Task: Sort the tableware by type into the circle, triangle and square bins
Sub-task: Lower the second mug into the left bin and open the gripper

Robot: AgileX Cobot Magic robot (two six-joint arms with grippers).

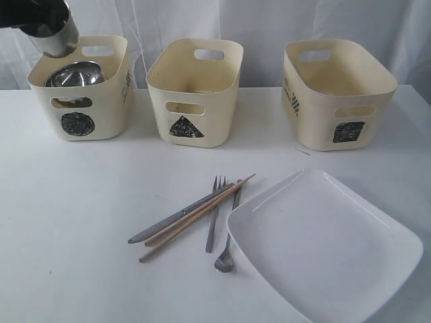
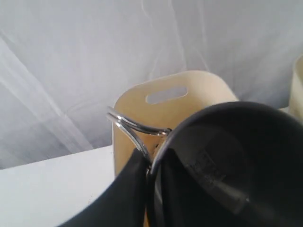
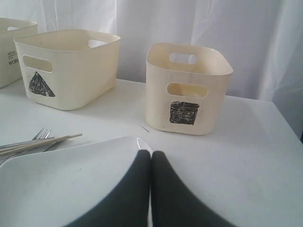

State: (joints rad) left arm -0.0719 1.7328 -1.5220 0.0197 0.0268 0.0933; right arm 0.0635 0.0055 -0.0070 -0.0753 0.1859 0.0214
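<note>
My left gripper [image 2: 150, 165] is shut on the wall of a steel mug [image 1: 55, 35], holding it tilted above the circle bin [image 1: 101, 114]. One finger is inside the mug [image 2: 227, 161] and one is outside, beside its wire handle [image 2: 132, 125]. A steel bowl [image 1: 75, 74] lies in that bin. The triangle bin [image 1: 195, 94] and the square bin [image 1: 337, 87] look empty. Chopsticks [image 1: 195, 214], knife [image 1: 172, 221], fork [image 1: 214, 215] and spoon [image 1: 225, 259] lie crossed beside the white square plate [image 1: 330, 249]. My right gripper [image 3: 151, 153] is shut and empty over the plate's corner [image 3: 71, 184]. The second mug and the white bowl are out of view.
White curtains hang behind the bins. The white table [image 1: 67, 222] is bare at the front left. The plate reaches the table's front right edge. The right wrist view shows the triangle bin [image 3: 71, 71] and the square bin [image 3: 189, 90] standing apart.
</note>
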